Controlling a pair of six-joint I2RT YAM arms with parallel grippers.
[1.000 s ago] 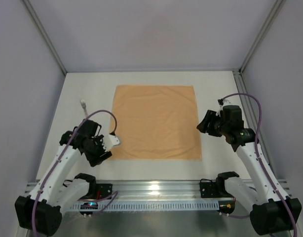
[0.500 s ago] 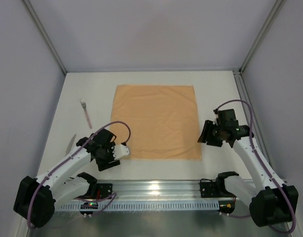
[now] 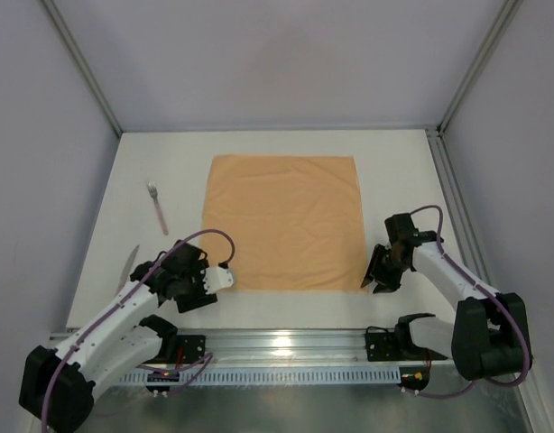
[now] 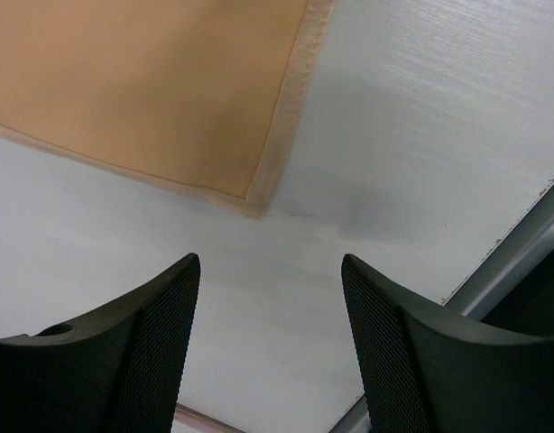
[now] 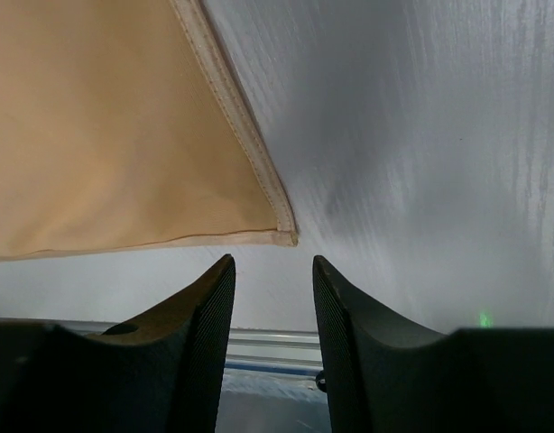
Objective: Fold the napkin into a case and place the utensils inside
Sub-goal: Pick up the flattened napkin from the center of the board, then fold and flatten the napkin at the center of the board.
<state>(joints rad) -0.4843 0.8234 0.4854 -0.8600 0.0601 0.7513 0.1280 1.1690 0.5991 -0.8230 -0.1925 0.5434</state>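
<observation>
White tabletop [image 3: 403, 171], walled by pale grey panels, is occupied at its middle by the plain peach-orange cloth napkin [image 3: 284, 221], spread flat and unfolded. The left gripper [image 4: 270, 269] is held low just off the napkin's near-left corner, the right gripper [image 5: 273, 263] just off its near-right corner. Both sets of jaws are parted with nothing between them. Such placement is judged to prepare a pinch of both near corners, so that the first fold can be carried evenly. A slim pink-handled utensil [image 3: 159, 209] with a whitish head is laid well left of the napkin, kept clear of the folding.
</observation>
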